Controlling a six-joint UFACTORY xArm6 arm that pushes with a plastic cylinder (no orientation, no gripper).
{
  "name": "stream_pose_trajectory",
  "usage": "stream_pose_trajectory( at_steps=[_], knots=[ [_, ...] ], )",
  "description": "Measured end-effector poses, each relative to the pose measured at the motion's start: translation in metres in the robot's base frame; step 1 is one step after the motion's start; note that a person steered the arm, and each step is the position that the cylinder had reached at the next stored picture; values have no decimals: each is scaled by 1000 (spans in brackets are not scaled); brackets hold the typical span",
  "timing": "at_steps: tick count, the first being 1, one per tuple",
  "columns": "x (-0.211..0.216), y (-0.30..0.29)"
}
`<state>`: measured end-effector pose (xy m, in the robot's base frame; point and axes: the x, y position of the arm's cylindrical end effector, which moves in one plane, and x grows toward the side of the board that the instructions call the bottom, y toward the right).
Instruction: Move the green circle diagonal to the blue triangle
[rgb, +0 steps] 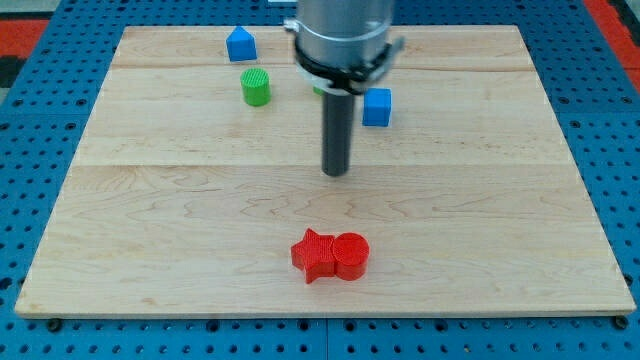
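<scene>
The green circle (256, 87) stands upright at the board's upper left. The blue triangle (240, 44) is just above it and slightly to the view's left, with a small gap between them. My tip (336, 172) rests on the board near the middle, well to the right of and below the green circle, touching no block. The arm's body hides part of the board's top centre.
A blue cube (377, 106) sits just right of the rod. A sliver of another green block (319, 91) shows behind the rod. A red star (313, 256) and a red circle (351, 254) touch each other near the bottom centre. The wooden board (150, 230) lies on a blue pegboard.
</scene>
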<state>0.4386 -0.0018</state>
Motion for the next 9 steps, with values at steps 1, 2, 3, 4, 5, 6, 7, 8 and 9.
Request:
stream_pose_trajectory(
  at_steps=[1, 2, 3, 4, 5, 6, 7, 8, 9],
  knots=[
    [-33, -47],
    [-60, -102],
    [-94, -148],
    [-136, -157],
    [-154, -134],
    [-154, -123],
    [-136, -123],
    [-114, -96],
    [-133, -91]
  ],
)
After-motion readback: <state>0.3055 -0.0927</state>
